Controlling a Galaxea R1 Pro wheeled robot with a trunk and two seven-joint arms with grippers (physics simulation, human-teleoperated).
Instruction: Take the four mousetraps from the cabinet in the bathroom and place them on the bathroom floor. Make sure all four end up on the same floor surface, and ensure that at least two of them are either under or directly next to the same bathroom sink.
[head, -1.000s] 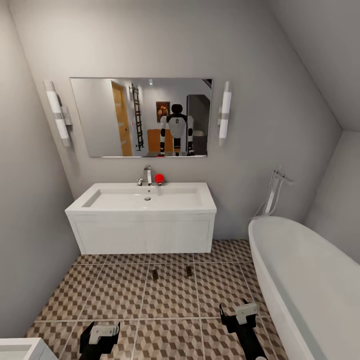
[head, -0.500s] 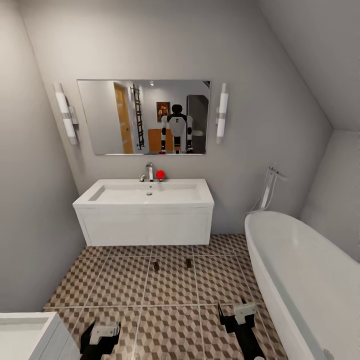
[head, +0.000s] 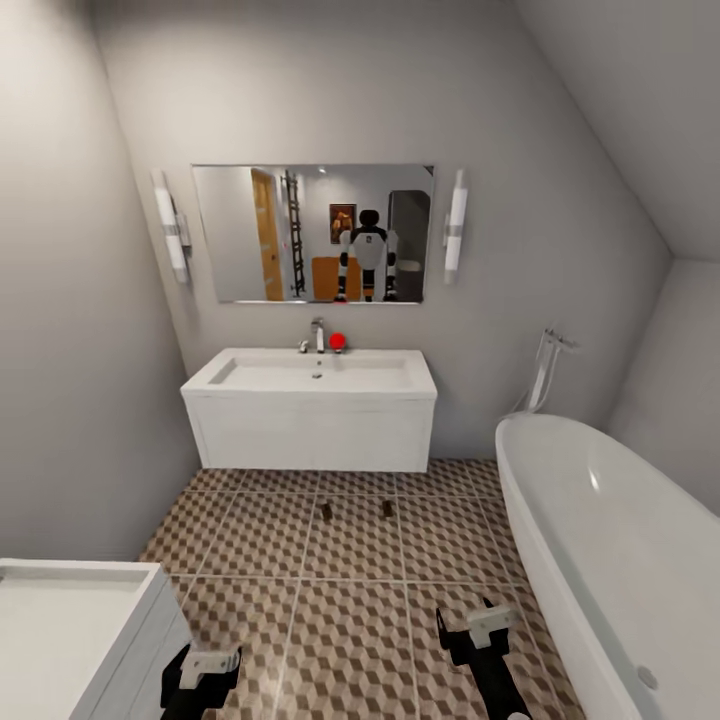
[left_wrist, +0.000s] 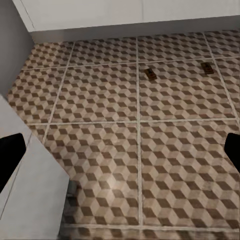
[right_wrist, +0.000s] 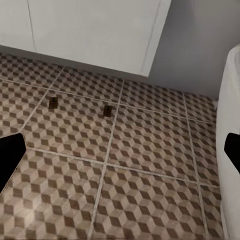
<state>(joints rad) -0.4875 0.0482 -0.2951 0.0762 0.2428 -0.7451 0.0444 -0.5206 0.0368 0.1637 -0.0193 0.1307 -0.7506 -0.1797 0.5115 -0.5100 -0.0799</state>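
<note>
Dark-brown, 2 mousetraps (head: 326, 510) (head: 387, 508) lie on the bathroom floor (head: 350, 620) before the sink (head: 320, 375); both grippers' (head: 205, 668) (head: 478, 630) fingers spread apart.

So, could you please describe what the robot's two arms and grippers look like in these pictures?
In the head view, the left gripper and the right gripper each have a black, blocky body topped by a pale grey-white plate. The right arm runs back as a black link. In each wrist view the fingertips appear as plain black shapes. No cables or markings are visible.
</note>
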